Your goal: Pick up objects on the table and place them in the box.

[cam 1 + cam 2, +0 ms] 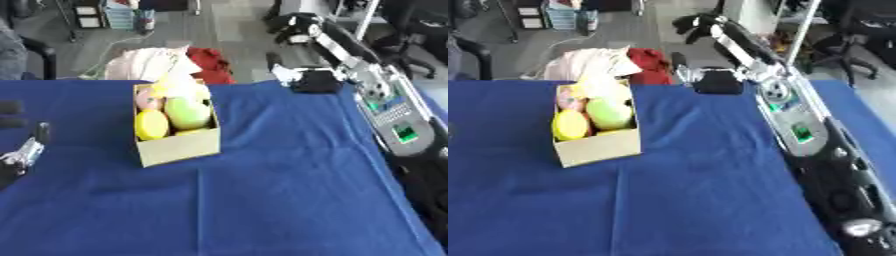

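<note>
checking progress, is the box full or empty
Full: the box stands upright with yellow, green and pink things piled to its rim.

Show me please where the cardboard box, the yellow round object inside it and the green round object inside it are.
cardboard box (179, 146): left eye view, on its front wall.
yellow round object (150, 125): left eye view, on its middle, at the box's front left.
green round object (188, 112): left eye view, on its top.

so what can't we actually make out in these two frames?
- Box contents: only the top layer shows, a yellow object, a green object and something pink; anything beneath is hidden.
- Right robot hand: blurred, fingers unreadable.
- Left robot hand: cut off by left eye view's edge.
</note>
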Motion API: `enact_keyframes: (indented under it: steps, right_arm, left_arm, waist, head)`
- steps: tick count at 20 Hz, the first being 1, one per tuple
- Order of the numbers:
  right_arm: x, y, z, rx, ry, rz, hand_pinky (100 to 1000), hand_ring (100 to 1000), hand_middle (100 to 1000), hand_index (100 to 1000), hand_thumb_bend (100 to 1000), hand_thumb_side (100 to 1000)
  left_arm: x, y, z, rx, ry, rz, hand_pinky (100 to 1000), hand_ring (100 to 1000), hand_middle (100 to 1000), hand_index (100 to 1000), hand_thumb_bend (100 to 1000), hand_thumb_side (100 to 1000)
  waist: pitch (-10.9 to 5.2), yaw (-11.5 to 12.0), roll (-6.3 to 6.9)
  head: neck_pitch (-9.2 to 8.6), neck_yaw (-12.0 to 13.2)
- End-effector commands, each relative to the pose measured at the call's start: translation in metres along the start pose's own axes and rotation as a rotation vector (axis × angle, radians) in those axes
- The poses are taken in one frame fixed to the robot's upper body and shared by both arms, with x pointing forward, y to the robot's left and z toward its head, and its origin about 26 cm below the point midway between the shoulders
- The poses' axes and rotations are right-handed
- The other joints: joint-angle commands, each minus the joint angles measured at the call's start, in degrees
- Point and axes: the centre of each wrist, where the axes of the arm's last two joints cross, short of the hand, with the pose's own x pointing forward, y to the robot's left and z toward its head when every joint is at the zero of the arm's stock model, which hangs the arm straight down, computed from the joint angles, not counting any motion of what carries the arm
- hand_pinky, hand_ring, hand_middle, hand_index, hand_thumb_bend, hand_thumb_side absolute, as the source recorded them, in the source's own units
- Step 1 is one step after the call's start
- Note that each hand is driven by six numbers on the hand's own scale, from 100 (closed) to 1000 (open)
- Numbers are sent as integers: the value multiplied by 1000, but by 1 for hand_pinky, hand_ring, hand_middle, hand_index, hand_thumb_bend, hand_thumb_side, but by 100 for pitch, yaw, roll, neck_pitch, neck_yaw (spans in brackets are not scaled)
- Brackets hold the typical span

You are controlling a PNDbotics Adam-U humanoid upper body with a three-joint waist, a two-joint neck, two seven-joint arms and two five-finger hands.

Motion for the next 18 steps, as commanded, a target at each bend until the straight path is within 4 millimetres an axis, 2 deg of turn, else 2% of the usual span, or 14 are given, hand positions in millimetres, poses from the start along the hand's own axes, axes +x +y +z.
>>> enact_keyframes:
  steps: [1, 9, 14, 16, 17, 18]
  right_arm:
    - [7, -2, 15, -134, 5, -103, 860, 691, 718, 851, 100, 495]
    - [-13, 50, 82, -259, 208, -326, 861, 670, 695, 833, 100, 517]
    - [-16, 63, 97, -275, 259, -365, 855, 660, 687, 823, 100, 515]
    - [-16, 67, 101, -277, 271, -379, 857, 661, 689, 823, 100, 541]
    - [-16, 70, 103, -273, 280, -386, 857, 662, 688, 822, 100, 502]
    - [-16, 73, 105, -268, 288, -395, 858, 662, 689, 822, 100, 554]
  left_arm:
    - [5, 10, -2, 33, -33, -16, 819, 650, 656, 739, 492, 397]
    - [-2, 8, 7, 80, -21, 19, 820, 644, 642, 722, 475, 399]
    - [-5, 6, 11, 95, -13, 36, 821, 643, 641, 721, 469, 399]
    - [-7, 5, 13, 101, -6, 41, 819, 637, 634, 718, 466, 399]
    - [-7, 5, 14, 105, -1, 43, 816, 631, 629, 715, 465, 399]
    - [-9, 4, 15, 112, 6, 45, 815, 629, 627, 714, 463, 397]
  waist:
    - [-139, -43, 12]
    - [-102, -260, 46]
    - [-79, -312, 75]
    - [-61, -310, 90]
    - [-50, -308, 98]
    - [-39, -315, 110]
  head:
    - [111, 99]
    - [398, 178]
    - [420, 265]
    - [429, 303]
    - [424, 315]
    - [415, 340]
